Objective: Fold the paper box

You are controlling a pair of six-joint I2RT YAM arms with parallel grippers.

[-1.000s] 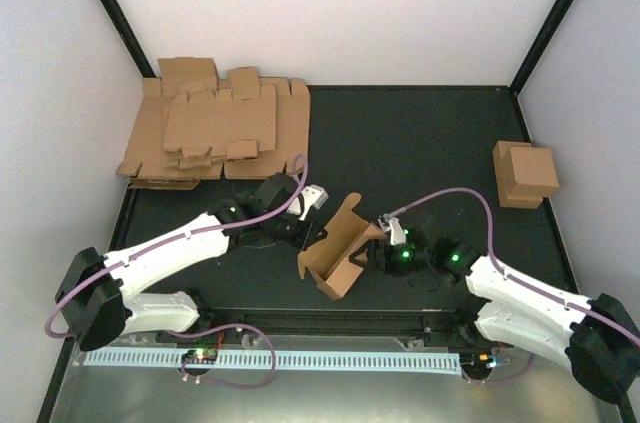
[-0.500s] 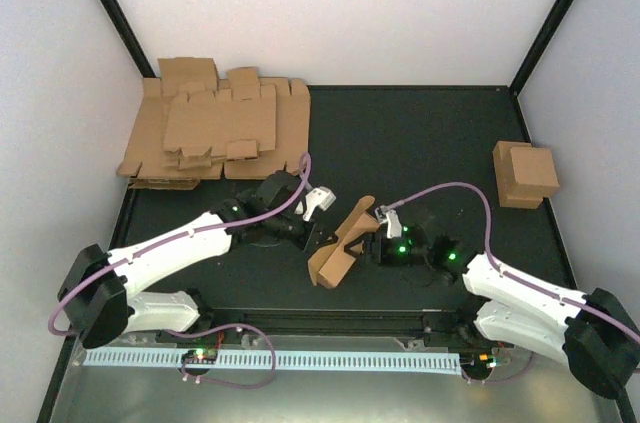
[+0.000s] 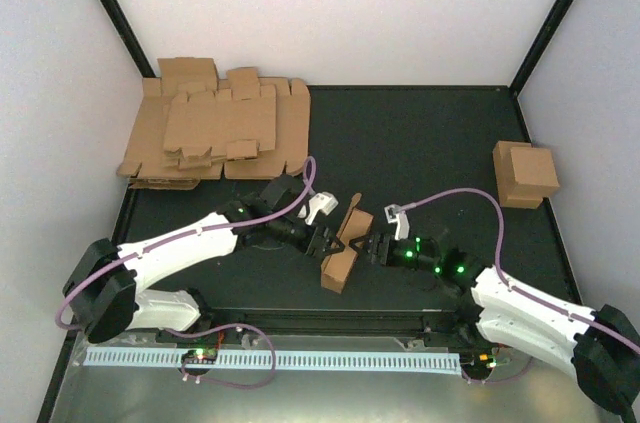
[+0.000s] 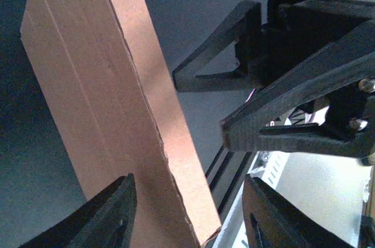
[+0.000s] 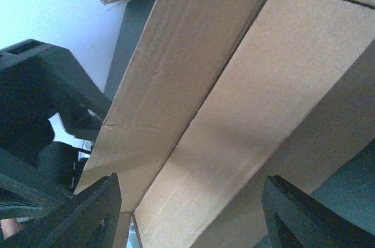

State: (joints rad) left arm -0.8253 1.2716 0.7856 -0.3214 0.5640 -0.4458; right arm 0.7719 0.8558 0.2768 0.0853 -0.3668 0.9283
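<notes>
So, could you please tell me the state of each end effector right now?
Left end effector: open, fingers straddling the plain brown cardboard box.
Right end effector: open, same box between its fingers.

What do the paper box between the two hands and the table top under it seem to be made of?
The paper box looks like plain brown cardboard with a matte finish: the wrist views show a fibrous surface, pressed fold lines and a rough cut edge. The table top is a dark, even, matte sheet, perhaps rubber or coated board; its look leaves this open.
</notes>
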